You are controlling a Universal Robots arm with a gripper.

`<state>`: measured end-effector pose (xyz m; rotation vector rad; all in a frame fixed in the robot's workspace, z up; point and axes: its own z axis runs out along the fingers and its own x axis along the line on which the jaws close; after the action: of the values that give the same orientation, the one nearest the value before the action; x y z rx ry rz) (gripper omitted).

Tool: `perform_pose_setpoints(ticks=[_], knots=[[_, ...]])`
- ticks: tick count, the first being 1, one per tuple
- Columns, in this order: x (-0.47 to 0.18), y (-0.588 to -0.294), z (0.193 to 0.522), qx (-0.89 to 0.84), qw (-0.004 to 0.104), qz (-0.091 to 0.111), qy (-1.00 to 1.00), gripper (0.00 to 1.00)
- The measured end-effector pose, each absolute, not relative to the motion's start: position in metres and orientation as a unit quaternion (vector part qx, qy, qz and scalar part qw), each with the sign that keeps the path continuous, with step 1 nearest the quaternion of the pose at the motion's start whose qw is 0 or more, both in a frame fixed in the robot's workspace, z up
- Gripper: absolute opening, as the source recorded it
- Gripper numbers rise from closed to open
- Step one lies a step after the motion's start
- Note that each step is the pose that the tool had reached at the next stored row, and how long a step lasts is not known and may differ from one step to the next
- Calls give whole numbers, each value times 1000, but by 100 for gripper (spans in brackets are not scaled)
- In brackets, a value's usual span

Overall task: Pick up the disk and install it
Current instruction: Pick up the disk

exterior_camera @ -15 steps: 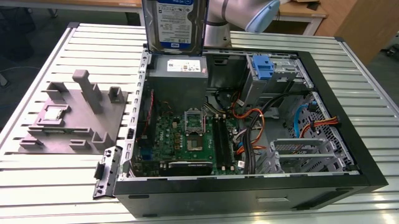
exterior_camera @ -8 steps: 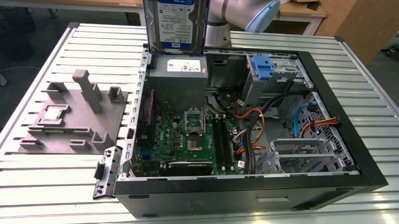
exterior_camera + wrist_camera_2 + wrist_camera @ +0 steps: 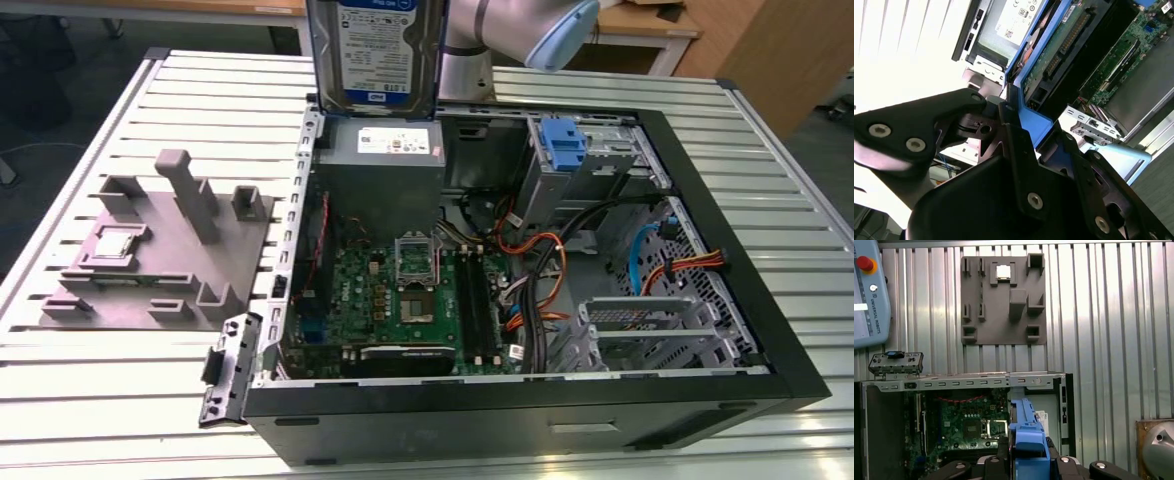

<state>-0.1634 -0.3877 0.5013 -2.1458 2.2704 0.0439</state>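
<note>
– Blue plastic is what my tool point(image 3: 996, 107) pinches: its black fingers point(image 3: 961, 107) are pressed onto the bracket that frames the disk point(image 3: 1064, 45). In the first wrist view the same bracket sits squeezed between them.

– Where does the disk hang over the machine?

– In the exterior view it stands upright in the air with its label toward the camera. It is above the far rim of the open computer case point(image 3: 534, 400) and just over the grey power-supply box point(image 3: 380, 165). It touches nothing but my tool.

– What step do you call this?

– Carrying, I judge. The disk is lifted and not yet seated anywhere. A grey metal drive cage with a blue latch on top stands inside the case, to the exterior view's right of the power-supply box, with orange and black cables point(image 3: 547, 270) looping near its foot.

– How would you do it well?

– Grip on the bracket only, never on the bare circuit board. I would travel slowly with the disk vertical, so it cannot slip or swing, and stay high enough to clear the case rim and the power-supply box. The cables are the snag to watch. The grey fixture plate point(image 3: 160, 250) on the table point(image 3: 107, 390) lies well apart and is no concern.
</note>
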Motion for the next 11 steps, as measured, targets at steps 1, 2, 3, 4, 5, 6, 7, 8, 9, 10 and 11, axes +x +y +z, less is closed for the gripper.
perform_pose_setpoints(ticks=[1, 2, 3, 4, 5, 6, 7, 8, 9, 10, 11], knots=[[-163, -388, 501, -687, 9, 14, 727, 36], [-163, -388, 501, -687, 9, 14, 727, 36], [-161, -388, 501, -687, 9, 14, 727, 36], [-159, -388, 501, -687, 9, 14, 727, 36], [-159, -388, 501, -687, 9, 14, 727, 36], [-159, -388, 501, -687, 9, 14, 727, 36], [-159, -388, 501, -687, 9, 14, 727, 36], [-159, -388, 501, -687, 9, 14, 727, 36], [-159, -388, 501, -687, 9, 14, 727, 36], [-159, -388, 501, -687, 9, 14, 727, 36], [-159, -388, 501, -687, 9, 14, 727, 36]])
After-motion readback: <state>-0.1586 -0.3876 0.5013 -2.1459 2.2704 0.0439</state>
